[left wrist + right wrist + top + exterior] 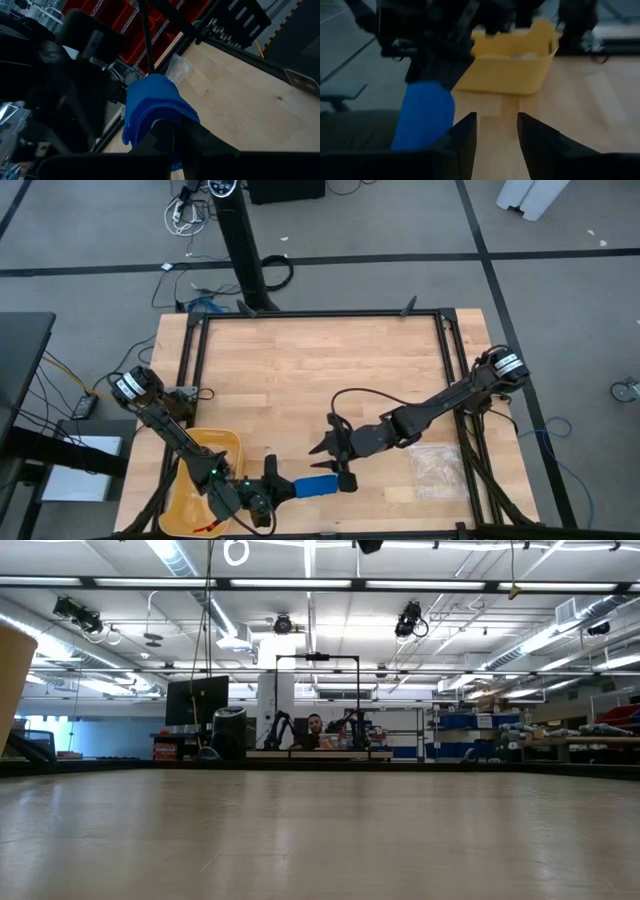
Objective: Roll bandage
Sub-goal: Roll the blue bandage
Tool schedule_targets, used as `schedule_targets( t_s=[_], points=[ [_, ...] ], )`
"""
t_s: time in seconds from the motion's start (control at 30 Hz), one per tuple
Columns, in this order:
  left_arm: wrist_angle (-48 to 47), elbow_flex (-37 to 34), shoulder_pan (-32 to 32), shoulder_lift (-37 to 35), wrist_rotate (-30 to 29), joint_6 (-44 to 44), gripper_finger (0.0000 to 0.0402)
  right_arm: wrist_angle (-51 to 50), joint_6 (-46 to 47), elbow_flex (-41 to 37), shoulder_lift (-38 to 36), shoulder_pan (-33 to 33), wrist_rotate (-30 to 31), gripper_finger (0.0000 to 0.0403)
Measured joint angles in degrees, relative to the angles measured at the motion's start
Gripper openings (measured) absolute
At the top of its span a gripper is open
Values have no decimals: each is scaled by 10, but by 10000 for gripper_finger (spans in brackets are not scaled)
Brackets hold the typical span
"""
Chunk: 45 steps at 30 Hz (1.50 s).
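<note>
Pale wooden desk (300,370) in a bright workshop: left gripper (272,488) pinches the blue bandage (318,484); right gripper (335,462), fingers spread, hovers beside it near a yellow bin (225,444).

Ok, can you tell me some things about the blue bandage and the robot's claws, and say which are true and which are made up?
1. The left gripper is pinching the blue bandage. True.
2. The right gripper is squeezing the bandage tight. False: its fingers stand apart with nothing between them, beside the bandage.
3. The bandage lies inside the yellow bin. False: it is outside the bin, near the table's front edge.
4. A clear plastic bag lies on the table near the right arm. True.
</note>
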Motion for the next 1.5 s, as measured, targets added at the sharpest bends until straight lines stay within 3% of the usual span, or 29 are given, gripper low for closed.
schedule_targets(
  t_s=[0.27,0.57,0.8,1.23,1.3,1.5],
  points=[
    [0,0,0,0,-15,0,21,53,-59,0,-6,34,36,123],
    [-1,0,0,0,-15,-1,21,118,-64,0,59,30,-17,9],
    [-4,0,0,0,-16,3,21,111,-52,0,65,14,-19,6],
    [20,0,-1,0,-12,15,21,78,-24,0,66,4,-95,6],
    [20,0,0,0,-14,-19,21,64,-23,0,66,5,-77,12],
    [13,0,13,-1,-16,-166,21,-39,-21,0,44,20,88,42]
  ],
)
